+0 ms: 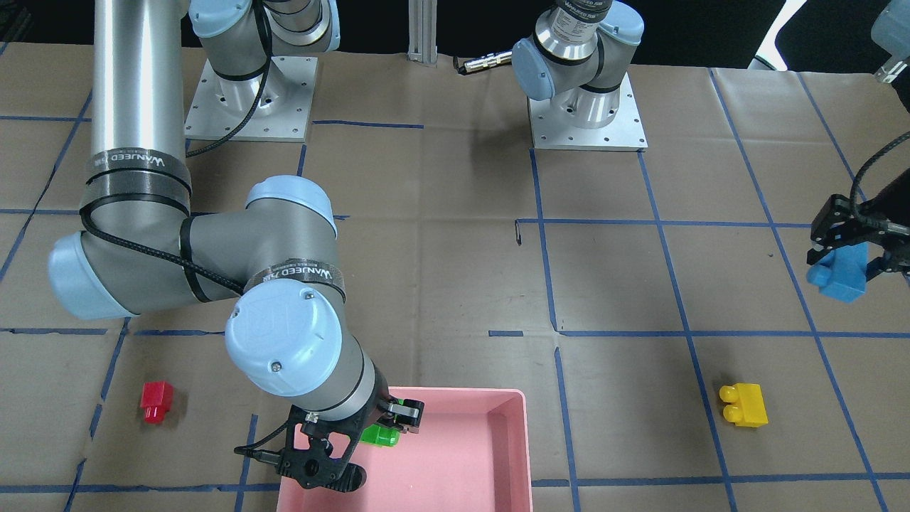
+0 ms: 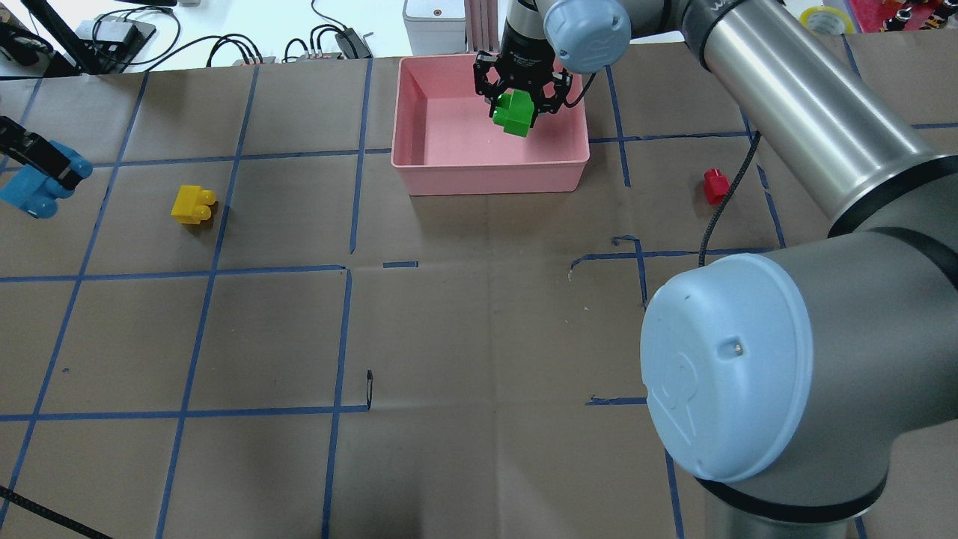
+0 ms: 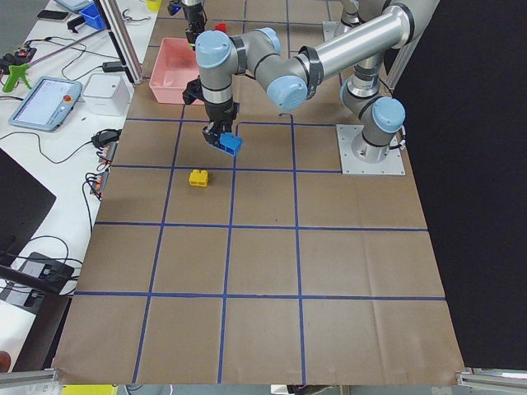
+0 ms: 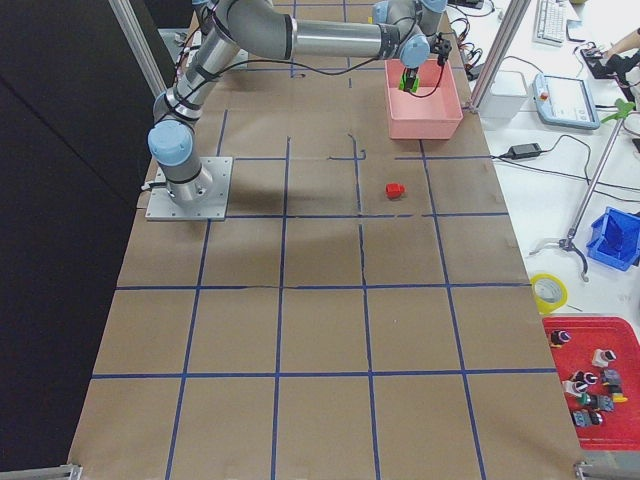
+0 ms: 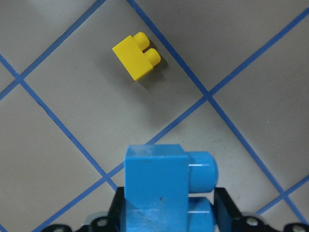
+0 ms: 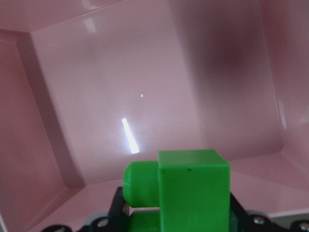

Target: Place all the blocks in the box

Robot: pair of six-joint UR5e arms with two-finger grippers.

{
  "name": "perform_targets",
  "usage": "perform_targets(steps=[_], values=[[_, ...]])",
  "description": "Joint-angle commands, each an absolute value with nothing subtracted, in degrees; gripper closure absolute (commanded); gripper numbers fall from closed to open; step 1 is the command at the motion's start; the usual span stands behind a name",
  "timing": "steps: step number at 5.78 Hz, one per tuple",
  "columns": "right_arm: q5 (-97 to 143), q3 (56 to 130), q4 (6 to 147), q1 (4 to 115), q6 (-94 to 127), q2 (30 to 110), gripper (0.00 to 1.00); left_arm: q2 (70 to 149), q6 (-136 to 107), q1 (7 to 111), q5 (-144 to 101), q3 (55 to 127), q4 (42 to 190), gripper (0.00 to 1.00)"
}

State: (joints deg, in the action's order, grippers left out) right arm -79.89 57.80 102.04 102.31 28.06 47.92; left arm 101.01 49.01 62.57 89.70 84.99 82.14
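Note:
My right gripper (image 2: pixel 519 103) is shut on the green block (image 2: pixel 514 114) and holds it above the inside of the pink box (image 2: pixel 490 178), near its far right part. The right wrist view shows the green block (image 6: pixel 192 189) over the bare box floor (image 6: pixel 145 87). My left gripper (image 2: pixel 43 162) is shut on the blue block (image 2: pixel 31 189), held above the table at the far left. The yellow block (image 2: pixel 193 204) lies on the table right of it and also shows in the left wrist view (image 5: pixel 136 57). The red block (image 2: pixel 715 185) lies on the table right of the box.
The right arm's elbow (image 2: pixel 726 374) and upper arm fill the near right of the overhead view. Both arm bases (image 1: pixel 586 114) stand on plates at the robot side. A white device (image 2: pixel 434 26) and cables lie just beyond the box.

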Motion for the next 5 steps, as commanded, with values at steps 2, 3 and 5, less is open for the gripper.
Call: perform_targets(steps=[2,3,5], values=[[-79.19,57.66,101.43,102.92,28.74,47.46,0.00,103.78,20.82,74.05,85.62,80.62,82.44,0.98],[-80.76,58.09,101.34,101.96,26.56,48.59,0.02,106.84,13.87,77.92,85.08,76.77,82.70,0.98],[-89.80,59.59,94.70,93.13,4.59,53.41,0.04,117.19,-0.55,87.23,84.99,61.35,87.86,0.98]])
